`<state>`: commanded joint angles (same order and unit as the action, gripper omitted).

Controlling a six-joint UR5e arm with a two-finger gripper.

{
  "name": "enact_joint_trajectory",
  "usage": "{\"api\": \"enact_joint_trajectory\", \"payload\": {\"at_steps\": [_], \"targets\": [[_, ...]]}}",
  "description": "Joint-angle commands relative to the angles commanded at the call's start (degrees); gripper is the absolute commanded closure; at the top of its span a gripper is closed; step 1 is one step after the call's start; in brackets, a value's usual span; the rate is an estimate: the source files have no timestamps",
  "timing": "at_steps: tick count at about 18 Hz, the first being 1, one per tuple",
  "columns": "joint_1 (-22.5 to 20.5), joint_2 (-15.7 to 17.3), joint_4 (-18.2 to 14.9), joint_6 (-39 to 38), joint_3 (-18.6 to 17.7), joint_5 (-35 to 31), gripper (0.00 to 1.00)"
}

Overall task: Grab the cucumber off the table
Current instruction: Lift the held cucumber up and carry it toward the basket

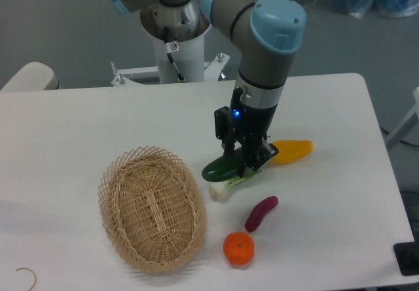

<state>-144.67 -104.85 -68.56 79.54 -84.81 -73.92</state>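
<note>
The cucumber (219,168) is dark green and glossy and is held well above the white table (78,120), its right part hidden by my gripper. My gripper (243,164) is up above the table with its fingers on either side of the cucumber's right half. The fingers look closed on it. The cucumber is off the table. The bok choy (226,187) lies on the table, well below the cucumber.
A yellow squash (292,151) lies right of the gripper. A purple sweet potato (260,213) and an orange (238,248) lie in front. A wicker basket (152,207) stands to the left. The table's front edge is near the orange.
</note>
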Motion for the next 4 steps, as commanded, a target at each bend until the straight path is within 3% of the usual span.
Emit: {"api": "enact_joint_trajectory", "payload": {"at_steps": [4], "targets": [[-0.09,0.0,0.0,0.0,0.17,0.09,0.66]]}}
